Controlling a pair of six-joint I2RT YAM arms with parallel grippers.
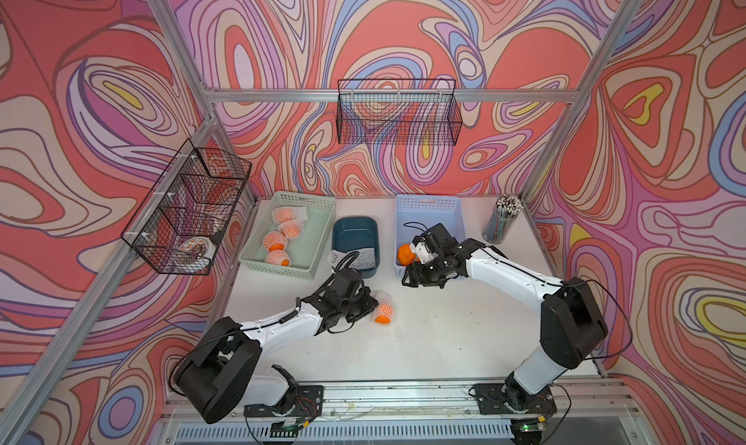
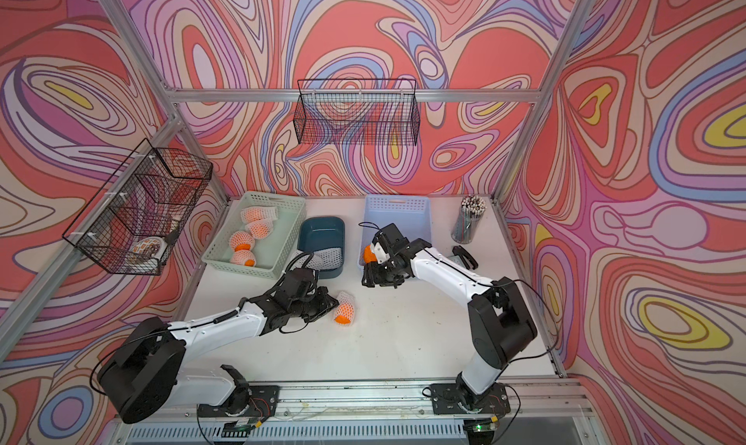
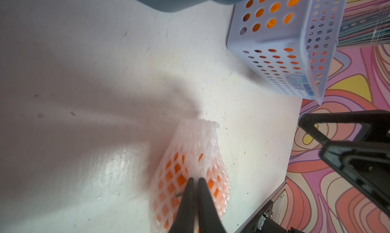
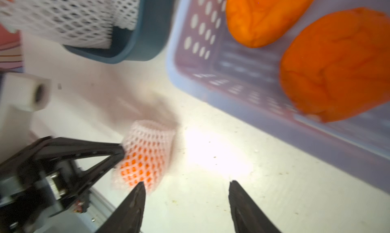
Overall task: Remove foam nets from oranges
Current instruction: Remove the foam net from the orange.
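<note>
On the white table lies an orange (image 1: 382,316) (image 2: 344,314) inside a white foam net (image 3: 196,143) (image 4: 147,149). My left gripper (image 1: 376,301) (image 2: 333,299) (image 3: 195,180) is shut on a pinch of that net over the fruit. Just right of it my right gripper (image 1: 407,277) (image 2: 369,279) (image 4: 186,183) hangs open above bare table, holding nothing. Two bare oranges (image 4: 263,16) (image 4: 333,63) lie in the lilac basket (image 1: 452,213); one shows in a top view (image 1: 405,254). Several netted oranges (image 1: 274,240) sit in the green basket (image 1: 319,237). Empty foam nets (image 1: 363,255) (image 4: 63,16) lie in the dark blue tub (image 1: 355,225).
A cup of pencils (image 1: 502,221) stands at the back right corner. Black wire baskets hang on the left wall (image 1: 189,209) and the back wall (image 1: 397,112). A small black object (image 2: 464,256) lies behind the right arm. The lilac basket's corner (image 3: 274,52) is close to both grippers.
</note>
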